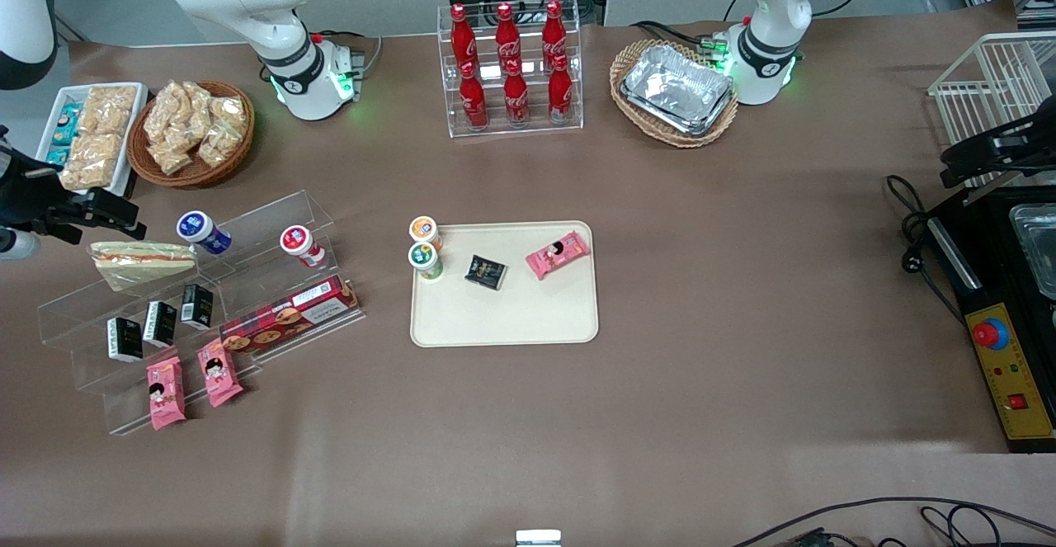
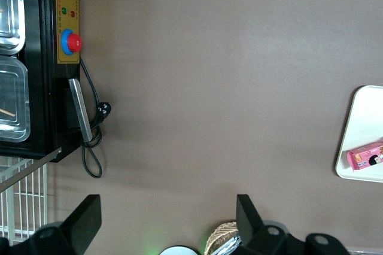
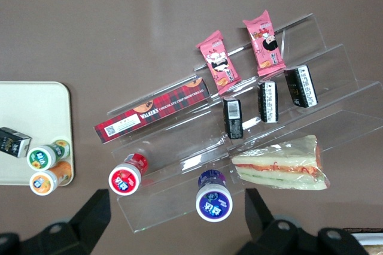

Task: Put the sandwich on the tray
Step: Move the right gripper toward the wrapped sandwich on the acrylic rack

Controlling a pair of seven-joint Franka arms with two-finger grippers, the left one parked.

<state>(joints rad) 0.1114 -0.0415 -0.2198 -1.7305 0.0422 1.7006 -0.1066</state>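
The gripper [image 3: 173, 219] hangs above the clear stepped rack [image 1: 272, 217], fingers spread wide with nothing between them. The sandwich [image 1: 140, 262] lies on the rack's top step, beside a blue-lidded cup [image 1: 200, 231] and a red-lidded cup [image 1: 299, 243]. The tray [image 1: 528, 316] sits well apart at mid-table, carrying 2 cups, 1 black packet [image 1: 486, 271] and 1 pink packet [image 1: 558, 254].
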